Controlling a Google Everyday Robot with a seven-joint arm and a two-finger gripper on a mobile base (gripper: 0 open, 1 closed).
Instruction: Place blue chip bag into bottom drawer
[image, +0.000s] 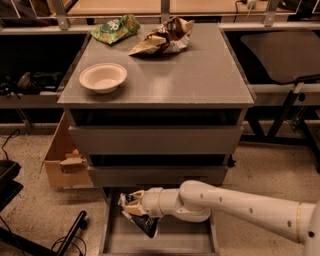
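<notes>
1. I saw the gripper (131, 204) over the left half of the open bottom drawer (172, 243), below the worktop's (200, 75) front edge.
2. It seemed clenched on the blue bag (146, 225), which hung just above the drawer floor.

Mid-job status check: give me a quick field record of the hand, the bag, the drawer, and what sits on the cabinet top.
hand: hand low in front of the cabinet, over the left part of the bottom drawer, closed on the blue chip bag
blue chip bag: blue chip bag hangs from the hand over the drawer floor; whether it touches the floor cannot be told
bottom drawer: bottom drawer pulled open, grey floor in view
cabinet top: cabinet top carries a white bowl, green bag, brown-and-tan bag
task state: bag not yet released
</notes>
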